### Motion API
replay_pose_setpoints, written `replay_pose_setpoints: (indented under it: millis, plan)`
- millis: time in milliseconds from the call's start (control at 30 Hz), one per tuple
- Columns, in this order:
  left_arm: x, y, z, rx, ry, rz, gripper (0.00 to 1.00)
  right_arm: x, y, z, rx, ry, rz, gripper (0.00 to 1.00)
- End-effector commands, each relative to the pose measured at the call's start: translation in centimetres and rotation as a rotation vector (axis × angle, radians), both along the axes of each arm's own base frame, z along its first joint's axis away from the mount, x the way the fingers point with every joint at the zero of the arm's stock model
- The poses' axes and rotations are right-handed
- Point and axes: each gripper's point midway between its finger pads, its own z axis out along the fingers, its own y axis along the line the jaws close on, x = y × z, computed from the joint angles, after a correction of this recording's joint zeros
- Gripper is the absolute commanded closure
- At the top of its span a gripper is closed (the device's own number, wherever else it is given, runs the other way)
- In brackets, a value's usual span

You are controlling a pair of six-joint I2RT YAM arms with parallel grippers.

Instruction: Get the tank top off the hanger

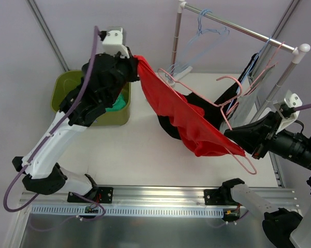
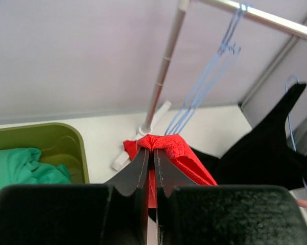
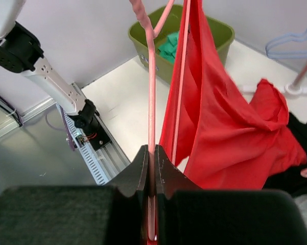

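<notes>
The red tank top [image 1: 186, 116] hangs stretched in the air between the two arms, draped over a pink wire hanger [image 1: 233, 116]. At its upper left end, my left gripper [image 1: 136, 64] is shut on a bunched edge of the top; the left wrist view shows red cloth [image 2: 176, 148] pinched at the left gripper's [image 2: 153, 151] tips. My right gripper [image 1: 248, 145] is shut on the hanger's shoulder wire. In the right wrist view the pink wire [image 3: 151, 92] runs up from the shut right gripper [image 3: 151, 149], with the tank top [image 3: 219, 117] hanging beside it on the right.
A green bin [image 1: 64, 88] holding green cloth [image 1: 119, 103] stands at the back left under my left arm. A clothes rail [image 1: 238, 28] at the back right carries blue hangers [image 1: 204, 33]. A black garment [image 1: 168, 126] lies under the tank top.
</notes>
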Motion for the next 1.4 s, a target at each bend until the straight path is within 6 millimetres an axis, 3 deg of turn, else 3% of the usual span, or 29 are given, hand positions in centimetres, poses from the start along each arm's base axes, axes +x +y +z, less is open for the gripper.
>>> replay_pose_setpoints:
  millis: [0,33,67,100,133,167,233,267,333,367,400,433,467,533,567,700,733,767,833,867,933,967,1000,1033,1067,1133,1167,1200,1367]
  plan:
    - [-1.3,6.0,3.1,-0.071,-0.081,0.182,1.00,-0.9,1.1,2.4,0.042,-0.136,0.103,1.00]
    - [-1.9,6.0,3.1,-0.074,-0.084,0.155,1.00,-0.6,1.2,2.8,0.068,-0.139,0.097,1.00]
    - [-2.4,4.4,1.9,-0.055,-0.070,0.049,1.00,-0.7,1.3,5.5,0.131,-0.271,0.094,1.00]
    - [-3.9,4.4,2.6,-0.075,-0.091,-0.021,1.00,1.3,1.8,4.8,0.160,-0.257,0.073,1.00]
    - [-4.9,3.4,2.3,-0.070,-0.093,-0.110,1.00,1.7,2.1,5.6,0.236,-0.248,0.067,1.00]
    - [-6.9,0.5,1.2,-0.050,-0.081,-0.316,1.00,0.9,1.8,9.4,0.328,-0.425,0.078,1.00]
    - [-11.0,-1.2,1.3,-0.072,-0.096,-0.549,1.00,2.7,2.5,10.3,0.444,-0.401,0.079,1.00]
    - [-14.7,-3.5,0.2,-0.071,-0.072,-0.793,1.00,2.0,2.4,13.1,0.514,-0.508,0.110,1.00]
    - [-18.8,-4.5,-0.6,-0.083,-0.038,-1.019,1.00,3.8,3.4,14.4,0.590,-0.509,0.160,0.99]
    - [-20.3,-5.2,-2.0,-0.101,0.036,-1.112,1.00,2.4,3.2,16.9,0.689,-0.570,0.229,1.00]
    - [-22.8,-5.4,-2.7,-0.107,0.080,-1.255,1.00,2.4,3.2,17.9,0.733,-0.596,0.255,1.00]
    - [-23.5,-5.6,-3.8,-0.111,0.130,-1.306,1.00,4.4,3.8,18.4,0.774,-0.582,0.262,1.00]
    - [-23.9,-6.1,-6.1,-0.118,0.227,-1.337,1.00,3.2,3.3,20.2,0.824,-0.673,0.297,1.00]
    - [-24.4,-6.3,-8.6,-0.119,0.323,-1.377,1.00,4.5,3.7,21.4,0.889,-0.704,0.306,1.00]
    - [-24.1,-6.6,-11.4,-0.113,0.409,-1.356,1.00,3.2,3.2,22.5,0.923,-0.796,0.330,1.00]
    - [-21.2,-6.7,-17.7,-0.075,0.554,-1.145,1.00,3.5,3.6,24.2,0.935,-0.869,0.331,1.00]
    - [-18.7,-6.2,-19.3,-0.050,0.558,-0.978,1.00,3.6,4.2,23.8,0.873,-0.860,0.338,1.00]
    - [-17.9,-5.3,-20.9,-0.031,0.601,-0.882,1.00,5.5,5.2,22.6,0.797,-0.747,0.293,1.00]
    - [-14.9,-3.1,-22.7,0.009,0.591,-0.642,1.00,7.0,5.5,20.7,0.665,-0.757,0.200,1.00]
    - [-14.5,-2.0,-24.1,0.032,0.626,-0.564,1.00,7.6,5.0,18.3,0.590,-0.656,0.121,1.00]
    - [-13.9,-0.9,-25.1,0.058,0.629,-0.496,1.00,10.7,2.4,15.8,0.512,-0.561,-0.136,1.00]
    - [-13.7,-0.6,-25.8,0.076,0.635,-0.480,0.99,11.6,1.4,11.5,0.393,-0.421,-0.230,1.00]
    - [-13.7,-0.5,-26.2,0.084,0.642,-0.470,0.96,12.8,-1.1,10.1,0.363,-0.358,-0.398,1.00]
    - [-13.6,-0.4,-26.4,0.090,0.647,-0.463,0.90,13.3,-2.2,6.4,0.298,-0.220,-0.487,1.00]
    - [-13.3,-0.2,-26.7,0.094,0.651,-0.440,0.77,13.3,-2.8,5.0,0.280,-0.178,-0.524,1.00]
    - [-13.1,0.0,-27.0,0.100,0.657,-0.421,0.65,13.4,-4.4,1.9,0.255,-0.092,-0.626,1.00]
    - [-12.7,0.1,-26.6,0.099,0.648,-0.397,0.15,13.5,-4.5,1.1,0.264,-0.055,-0.643,1.00]
    - [-12.3,0.3,-26.5,0.102,0.639,-0.378,0.02,14.1,-4.8,0.3,0.257,-0.015,-0.685,1.00]
    - [-11.3,0.2,-24.1,0.137,0.597,-0.368,0.01,16.3,-5.1,-2.1,0.264,0.122,-0.799,1.00]
